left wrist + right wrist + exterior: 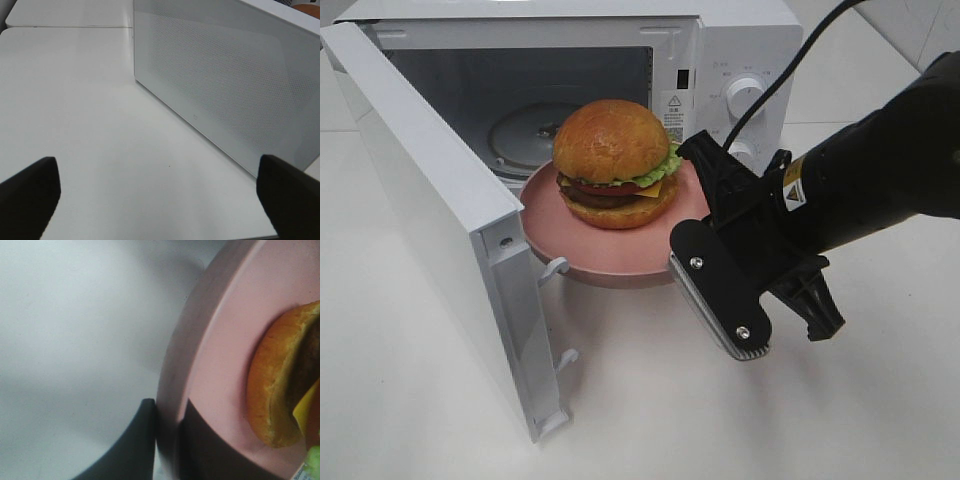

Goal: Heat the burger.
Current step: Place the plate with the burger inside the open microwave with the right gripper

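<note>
The burger (617,165), with a golden bun, lettuce, tomato, cheese and a dark patty, rests on a round pink plate (580,245). The plate hangs just in front of the open microwave (740,60), above the table. My right gripper (695,190) is shut on the plate's right rim. In the right wrist view its dark fingers (135,450) pinch the plate rim (175,390), with the burger's bun (272,385) beside them. My left gripper (157,200) is open and holds nothing. It faces the outside of the microwave door (225,90) and does not show in the exterior high view.
The microwave door (440,220) swings out to the left, close to the plate's left edge. A glass turntable (525,135) lies inside the cavity. Control knobs (745,95) and a black cable (790,60) are at the right. White tabletop (650,400) lies in front.
</note>
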Robot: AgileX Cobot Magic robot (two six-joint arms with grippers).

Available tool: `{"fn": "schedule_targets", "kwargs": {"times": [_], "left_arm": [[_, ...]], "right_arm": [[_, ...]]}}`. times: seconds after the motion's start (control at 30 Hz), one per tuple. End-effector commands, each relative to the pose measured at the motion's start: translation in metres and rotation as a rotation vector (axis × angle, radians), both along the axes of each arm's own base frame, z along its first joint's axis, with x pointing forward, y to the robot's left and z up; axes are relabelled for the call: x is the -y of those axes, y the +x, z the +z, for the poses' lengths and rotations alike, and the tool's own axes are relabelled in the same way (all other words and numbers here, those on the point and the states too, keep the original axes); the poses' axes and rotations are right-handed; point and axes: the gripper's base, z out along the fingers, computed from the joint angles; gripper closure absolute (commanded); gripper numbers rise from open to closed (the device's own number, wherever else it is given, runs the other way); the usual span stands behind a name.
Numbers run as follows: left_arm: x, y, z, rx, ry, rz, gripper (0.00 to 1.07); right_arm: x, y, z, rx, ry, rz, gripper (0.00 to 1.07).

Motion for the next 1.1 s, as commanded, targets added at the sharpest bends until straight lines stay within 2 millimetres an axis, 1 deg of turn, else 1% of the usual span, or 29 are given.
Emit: {"fn": "schedule_targets", "kwargs": {"times": [0.03, 0.1, 0.3, 0.33, 0.8, 0.87, 1.07, 1.1], "left_arm": [[0.001, -0.002, 0.000, 0.019, -0.005, -0.006, 0.06], [0.001, -0.002, 0.000, 0.019, -0.005, -0.006, 0.06], [0.001, -0.002, 0.000, 0.019, -0.005, -0.006, 0.06], [0.001, -0.002, 0.000, 0.019, -0.005, -0.006, 0.06], [0.001, -0.002, 0.000, 0.019, -0.006, -0.005, 0.06], [0.001, -0.002, 0.000, 0.019, -0.005, -0.006, 0.06], [0.001, -0.002, 0.000, 0.019, -0.005, -0.006, 0.06], [0.001, -0.002, 0.000, 0.019, -0.006, -0.005, 0.06]], "right_arm": [[-0.009, 0.011, 0.011, 0.080, 0.060, 0.015, 1.07], [-0.014, 0.017, 0.009, 0.077, 0.058, 0.015, 1.07], [-0.022, 0.027, 0.006, 0.076, 0.053, 0.016, 1.07], [-0.026, 0.031, 0.005, 0.076, 0.053, 0.016, 1.07], [-0.044, 0.055, 0.001, 0.033, 0.012, 0.005, 1.07], [-0.049, 0.061, 0.000, 0.024, 0.004, 0.001, 1.07], [-0.053, 0.067, -0.002, 0.012, -0.006, -0.005, 1.07], [-0.052, 0.072, -0.002, 0.016, -0.003, -0.015, 1.07]]}}
